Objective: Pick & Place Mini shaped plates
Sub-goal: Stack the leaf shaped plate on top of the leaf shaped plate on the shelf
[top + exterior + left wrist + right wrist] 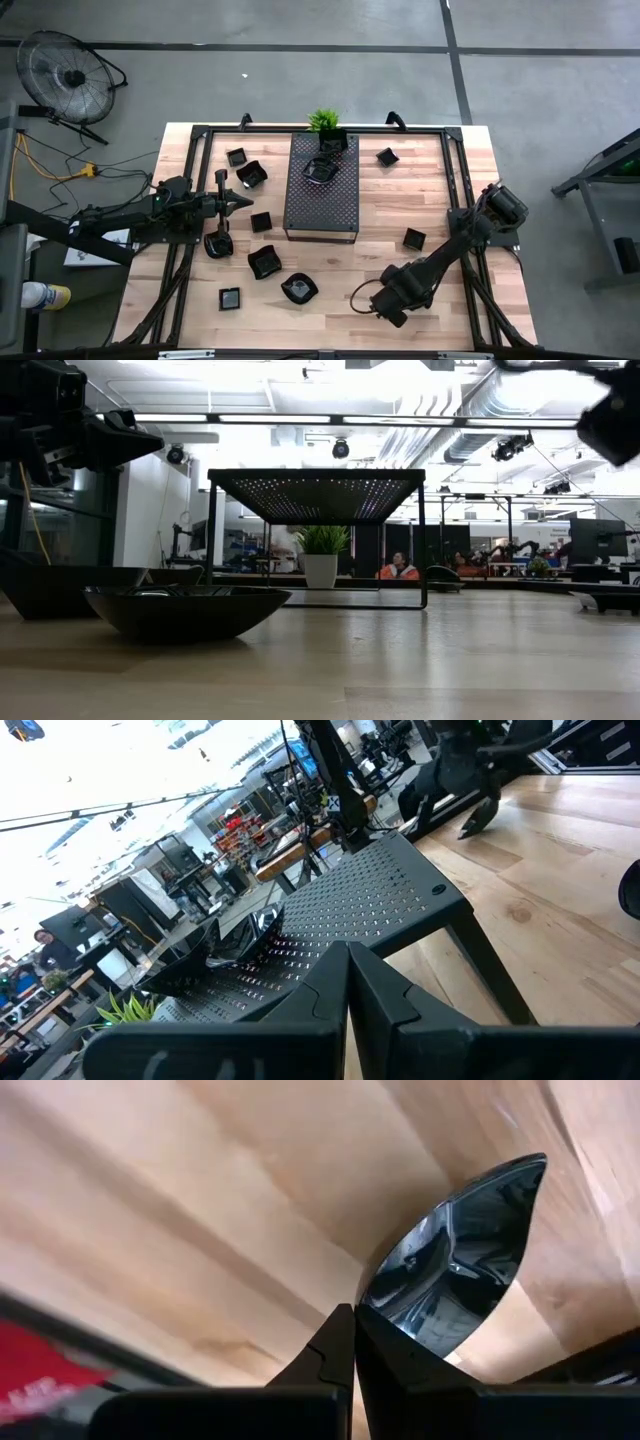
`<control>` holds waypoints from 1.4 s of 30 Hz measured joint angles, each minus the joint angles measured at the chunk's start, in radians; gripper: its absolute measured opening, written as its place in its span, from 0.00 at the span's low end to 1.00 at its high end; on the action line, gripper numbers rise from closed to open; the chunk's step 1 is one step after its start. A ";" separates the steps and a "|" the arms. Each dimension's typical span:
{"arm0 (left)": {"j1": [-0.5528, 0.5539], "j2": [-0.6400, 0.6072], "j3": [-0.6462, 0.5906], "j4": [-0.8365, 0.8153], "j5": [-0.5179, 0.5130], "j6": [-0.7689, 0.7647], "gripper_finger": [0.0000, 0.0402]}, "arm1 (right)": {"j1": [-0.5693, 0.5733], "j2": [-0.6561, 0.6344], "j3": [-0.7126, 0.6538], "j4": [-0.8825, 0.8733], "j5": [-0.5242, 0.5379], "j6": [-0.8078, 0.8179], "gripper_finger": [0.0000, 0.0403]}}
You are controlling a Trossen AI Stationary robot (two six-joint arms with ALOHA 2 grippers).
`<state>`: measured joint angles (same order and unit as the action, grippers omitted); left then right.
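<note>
Several small glossy black mini plates lie flat on the wooden table, among them a square one (230, 297), a wavy one (299, 289) and another (414, 239). More sit on the perforated tray (322, 205), such as one (320, 170). My right gripper (412, 299) hangs over the table's near right part, shut on one pointed glossy plate (455, 1260). My left gripper (248, 203) waits at the left, level and shut, holding nothing, its fingers (348, 982) pointing toward the tray. My right gripper pinches the plate by its rim (385, 1312), between its two fingers (330, 1345). It comes from above, slanting steeply down. The plate stands tilted on edge, its shiny hollow toward the camera, lifted clear of the wood.
The raised tray (315, 485) stands on thin legs mid-table, with a small green plant (325, 121) behind it. A wide black dish (185, 610) lies close to the low camera. A small black square dish lies between the tray and my right arm. A fan (65, 75) stands on the floor at far left.
</note>
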<state>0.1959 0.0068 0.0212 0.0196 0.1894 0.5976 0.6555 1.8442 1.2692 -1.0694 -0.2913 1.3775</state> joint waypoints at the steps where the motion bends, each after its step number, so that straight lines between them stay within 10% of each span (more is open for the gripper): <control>1: 0.000 0.000 0.000 0.000 0.000 0.000 0.00 | 0.001 0.000 0.010 -0.006 0.001 -0.026 0.00; 24: 0.000 0.000 0.000 0.000 0.000 0.000 0.00 | 0.026 0.001 0.311 -0.411 0.229 -0.371 0.00; 42: 0.000 0.000 0.000 0.000 0.000 0.000 0.00 | -0.139 0.001 0.513 -0.502 0.715 -1.200 0.00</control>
<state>0.1959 0.0069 0.0214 0.0196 0.1895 0.5976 0.5160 1.8450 1.7823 -1.5710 0.4238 0.1773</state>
